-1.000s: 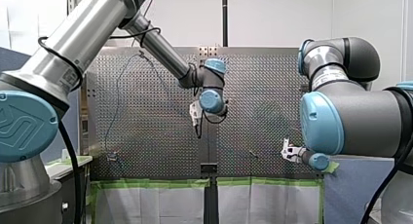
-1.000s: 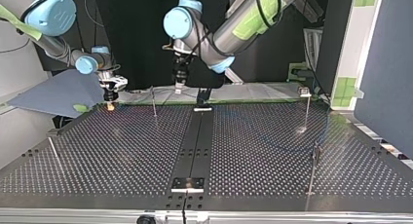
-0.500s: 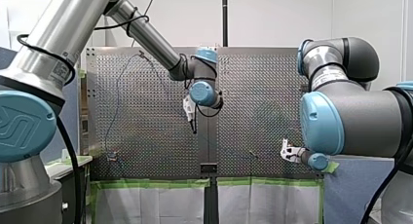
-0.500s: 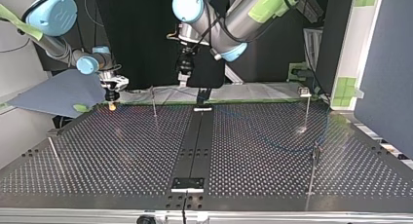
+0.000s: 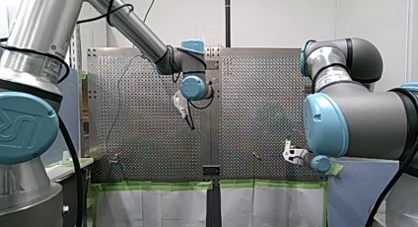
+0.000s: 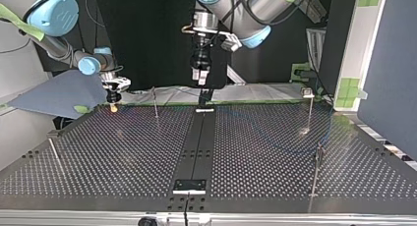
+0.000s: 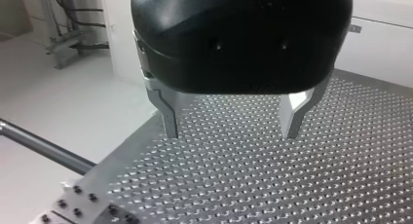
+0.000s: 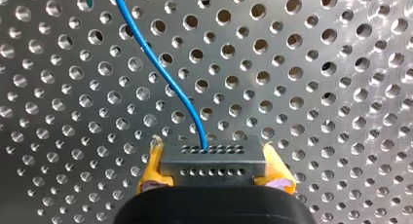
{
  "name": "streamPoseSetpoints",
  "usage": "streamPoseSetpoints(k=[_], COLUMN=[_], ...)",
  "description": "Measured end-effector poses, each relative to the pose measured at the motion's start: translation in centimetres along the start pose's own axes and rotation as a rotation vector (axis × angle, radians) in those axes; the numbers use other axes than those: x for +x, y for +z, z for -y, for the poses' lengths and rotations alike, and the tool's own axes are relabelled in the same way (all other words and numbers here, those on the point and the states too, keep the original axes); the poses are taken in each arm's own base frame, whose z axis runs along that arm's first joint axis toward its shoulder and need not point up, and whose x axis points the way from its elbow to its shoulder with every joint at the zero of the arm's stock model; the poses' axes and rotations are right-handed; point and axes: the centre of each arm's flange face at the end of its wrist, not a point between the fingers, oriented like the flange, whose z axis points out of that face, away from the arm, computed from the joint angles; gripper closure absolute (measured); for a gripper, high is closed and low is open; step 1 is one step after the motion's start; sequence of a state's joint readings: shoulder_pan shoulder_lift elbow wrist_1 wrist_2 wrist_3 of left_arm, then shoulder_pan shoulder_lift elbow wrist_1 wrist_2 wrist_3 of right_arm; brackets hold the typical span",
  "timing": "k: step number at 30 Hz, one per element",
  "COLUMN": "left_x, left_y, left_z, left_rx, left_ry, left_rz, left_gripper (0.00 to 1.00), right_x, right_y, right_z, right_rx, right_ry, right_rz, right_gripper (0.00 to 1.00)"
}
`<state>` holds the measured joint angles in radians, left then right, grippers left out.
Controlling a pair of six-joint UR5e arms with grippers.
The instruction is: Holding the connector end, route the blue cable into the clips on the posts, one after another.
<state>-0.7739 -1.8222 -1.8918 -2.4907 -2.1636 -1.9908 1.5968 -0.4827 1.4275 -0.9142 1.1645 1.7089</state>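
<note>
In the right wrist view my right gripper (image 8: 213,166) is shut on the grey connector block (image 8: 212,155), its yellow pads (image 8: 152,171) pressing both ends. The blue cable (image 8: 157,63) leaves the block and runs away over the perforated plate. In the top view this gripper (image 6: 113,102) hangs low at the plate's far left edge. The cable (image 5: 117,104) trails down the front view's left side. Thin posts (image 6: 155,102) (image 6: 310,107) (image 6: 317,171) stand on the plate. My left gripper (image 7: 231,132) is open and empty, its metal fingers (image 7: 169,118) well above the plate (image 6: 199,74).
A grey sheet (image 6: 59,93) with green tape lies beside my right gripper. A black strip (image 6: 196,142) runs down the plate's middle, with a small bracket (image 6: 189,185) near its front edge. Another thin post (image 6: 53,151) leans at the top view's left.
My left arm has lifted and swung toward the front view's left, its gripper staying open. My right gripper and the connector have not moved.
</note>
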Motion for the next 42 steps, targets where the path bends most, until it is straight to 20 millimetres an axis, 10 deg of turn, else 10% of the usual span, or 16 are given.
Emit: streamPoseSetpoints(k=[19, 42], left_x=[-3.3, -3.4], left_y=[-5.6, -5.8], left_z=[-4.3, -4.5], left_rx=[-0.092, -0.094], left_ry=[0.09, 0.09], left_rz=[-0.014, -0.012], left_gripper=[0.0, 0.0], right_x=[-0.4, -0.4], right_y=[-0.1, -0.1], right_z=[0.9, 0.9], right_rx=[-0.007, -0.006], right_ry=[-0.005, -0.006], right_rz=[0.028, 0.029], right_gripper=[1.0, 1.0])
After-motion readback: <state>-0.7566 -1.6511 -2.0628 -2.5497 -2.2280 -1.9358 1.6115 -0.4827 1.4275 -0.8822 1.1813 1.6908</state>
